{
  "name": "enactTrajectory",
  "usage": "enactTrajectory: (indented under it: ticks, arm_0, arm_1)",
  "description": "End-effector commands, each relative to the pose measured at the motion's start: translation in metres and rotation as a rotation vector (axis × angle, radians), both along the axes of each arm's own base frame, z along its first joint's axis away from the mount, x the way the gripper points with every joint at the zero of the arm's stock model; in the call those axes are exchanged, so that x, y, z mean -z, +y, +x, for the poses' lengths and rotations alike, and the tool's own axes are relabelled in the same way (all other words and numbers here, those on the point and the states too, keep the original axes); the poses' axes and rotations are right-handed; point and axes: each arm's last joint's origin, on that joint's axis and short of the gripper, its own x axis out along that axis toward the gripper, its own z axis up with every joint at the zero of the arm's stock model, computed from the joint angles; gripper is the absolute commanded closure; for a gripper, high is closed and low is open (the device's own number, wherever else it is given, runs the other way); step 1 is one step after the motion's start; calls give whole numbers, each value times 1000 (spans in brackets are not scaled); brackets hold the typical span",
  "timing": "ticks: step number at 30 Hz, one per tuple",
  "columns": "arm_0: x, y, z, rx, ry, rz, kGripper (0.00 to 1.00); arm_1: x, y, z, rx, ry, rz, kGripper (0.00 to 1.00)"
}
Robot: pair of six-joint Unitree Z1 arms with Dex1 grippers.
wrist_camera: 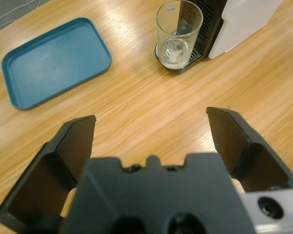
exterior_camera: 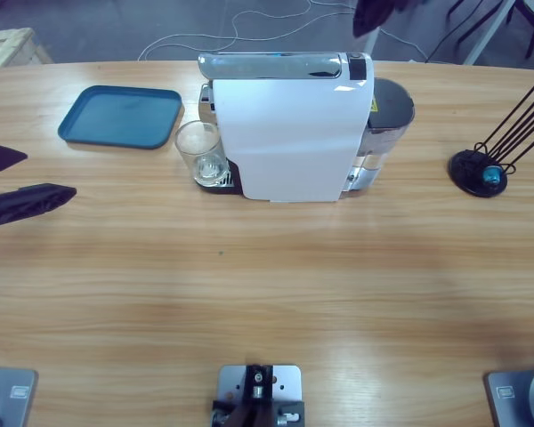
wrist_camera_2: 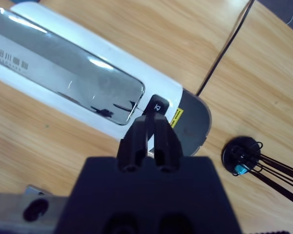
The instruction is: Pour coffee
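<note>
The tall white plastic coffee machine is standing at the middle of the long wooden table, toward its far side. A clear drinking glass is sitting upright on the machine's drip stand, touching its left side. The flat teal rectangular tray is lying just left of the glass. A black wire capsule rack is resting well apart, far right of the machine.

High view slanting down; both wrist views downward, sharing white machine.
</note>
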Motion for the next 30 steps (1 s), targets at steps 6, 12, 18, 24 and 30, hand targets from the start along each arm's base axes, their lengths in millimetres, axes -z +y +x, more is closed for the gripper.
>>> enactTrajectory:
  ticks: [6,12,18,24,30]
  arm_0:
    - [13,-2,3,-19,39,33,18]
    - [14,-2,3,-19,42,37,18]
    - [14,-2,3,-19,42,37,18]
    - [14,-2,3,-19,41,36,18]
    - [14,-2,3,-19,41,36,18]
  arm_1:
    - [46,10,5,17,98,-69,1000]
    - [23,7,4,21,39,-41,1000]
    - [19,8,12,21,28,-46,1000]
    - [34,8,12,22,72,-80,1000]
    - [51,13,18,21,92,-96,1000]
